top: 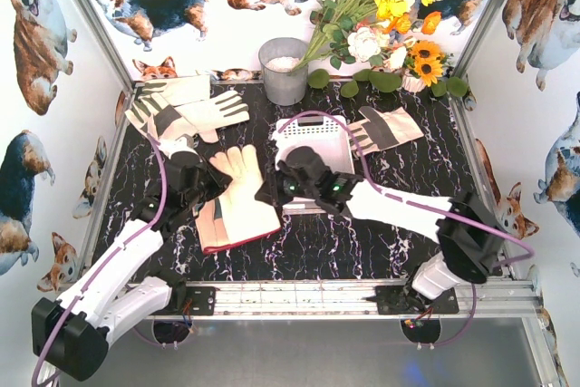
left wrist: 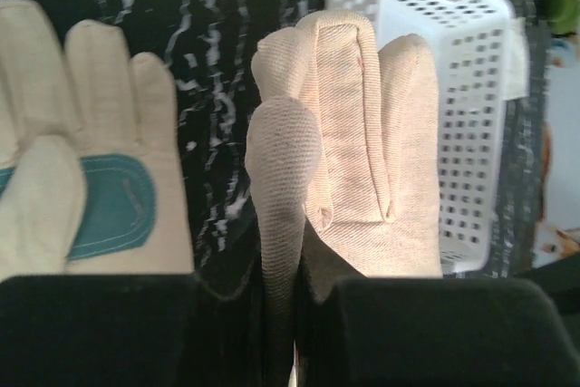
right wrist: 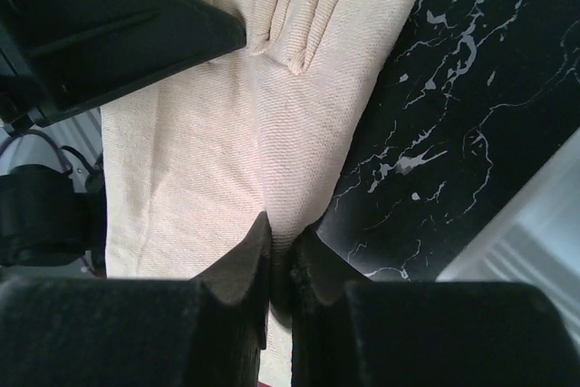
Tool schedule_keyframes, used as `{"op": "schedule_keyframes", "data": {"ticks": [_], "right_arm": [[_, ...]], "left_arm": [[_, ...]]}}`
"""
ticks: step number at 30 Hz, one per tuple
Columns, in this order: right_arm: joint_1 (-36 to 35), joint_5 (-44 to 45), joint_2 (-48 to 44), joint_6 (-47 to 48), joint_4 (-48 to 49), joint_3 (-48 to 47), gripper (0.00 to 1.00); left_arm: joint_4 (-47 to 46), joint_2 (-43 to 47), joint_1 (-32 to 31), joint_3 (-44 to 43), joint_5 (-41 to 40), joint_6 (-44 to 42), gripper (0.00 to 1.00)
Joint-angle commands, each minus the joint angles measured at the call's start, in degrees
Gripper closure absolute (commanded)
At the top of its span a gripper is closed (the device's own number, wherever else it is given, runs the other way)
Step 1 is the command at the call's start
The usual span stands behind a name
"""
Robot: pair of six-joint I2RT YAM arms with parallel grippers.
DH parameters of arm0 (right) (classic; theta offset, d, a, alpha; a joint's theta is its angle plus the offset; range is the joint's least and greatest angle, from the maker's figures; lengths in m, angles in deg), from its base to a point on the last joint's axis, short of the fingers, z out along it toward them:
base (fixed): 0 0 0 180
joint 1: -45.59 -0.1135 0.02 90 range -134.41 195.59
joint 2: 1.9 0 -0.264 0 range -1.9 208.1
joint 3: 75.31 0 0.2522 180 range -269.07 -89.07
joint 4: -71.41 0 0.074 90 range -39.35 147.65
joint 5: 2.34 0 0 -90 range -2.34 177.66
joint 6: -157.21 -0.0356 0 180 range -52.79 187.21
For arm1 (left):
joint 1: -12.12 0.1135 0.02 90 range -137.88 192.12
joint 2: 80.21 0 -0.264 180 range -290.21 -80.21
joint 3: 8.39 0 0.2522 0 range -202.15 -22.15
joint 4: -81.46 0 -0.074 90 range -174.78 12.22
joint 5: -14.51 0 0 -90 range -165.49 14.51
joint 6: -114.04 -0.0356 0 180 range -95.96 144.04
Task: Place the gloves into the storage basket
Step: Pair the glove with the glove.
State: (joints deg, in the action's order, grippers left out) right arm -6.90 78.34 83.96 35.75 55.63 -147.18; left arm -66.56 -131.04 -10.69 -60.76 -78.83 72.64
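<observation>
**While Both Arms Pinch One Glove, the Basket Stands Just Beside It**

Where the peach glove [top: 237,198] hangs above the middle of the dark marbled bench [top: 362,237], both arms have hold of it. The left fingers [left wrist: 292,319] are pressed together on a fold of fabric by its thumb. The right fingers [right wrist: 283,269] nip its opposite edge. The storage basket [top: 313,129] stands just to the glove's right, partly under the right arm. A teal-patched glove [left wrist: 100,197] lies to the left of the pinched one. More gloves [top: 186,111] are heaped at the back-left corner, and a single glove [top: 385,129] lies to the right of the basket. A grey bucket [top: 284,70] stands behind.
</observation>
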Motion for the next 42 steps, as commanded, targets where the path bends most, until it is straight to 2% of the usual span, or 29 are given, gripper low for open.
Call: {"op": "schedule_keyframes", "data": {"ticks": [1,6,18,29,42], "right_arm": [[-1.9,5.3,2.9,2.8,3.4,-4.8,1.00],[-3.7,6.9,7.8,2.9,6.0,-5.8,1.00],[-5.9,6.3,17.3,1.6,8.4,-11.0,1.00],[-6.4,5.5,23.0,0.2,7.9,-15.2,1.00],[-7.2,6.1,26.1,0.7,6.2,-18.5,1.00]], "left_arm": [[7.4,-1.0,1.3,1.1,-12.3,-1.3,1.00],[8.7,-1.6,3.8,3.0,-14.9,-0.3,1.00],[4.4,-0.9,12.9,9.4,-12.6,-1.0,1.00],[1.1,-5.5,20.0,11.9,-9.2,-3.6,1.00],[-4.5,-7.6,23.2,13.2,-5.3,-6.2,1.00]]}}
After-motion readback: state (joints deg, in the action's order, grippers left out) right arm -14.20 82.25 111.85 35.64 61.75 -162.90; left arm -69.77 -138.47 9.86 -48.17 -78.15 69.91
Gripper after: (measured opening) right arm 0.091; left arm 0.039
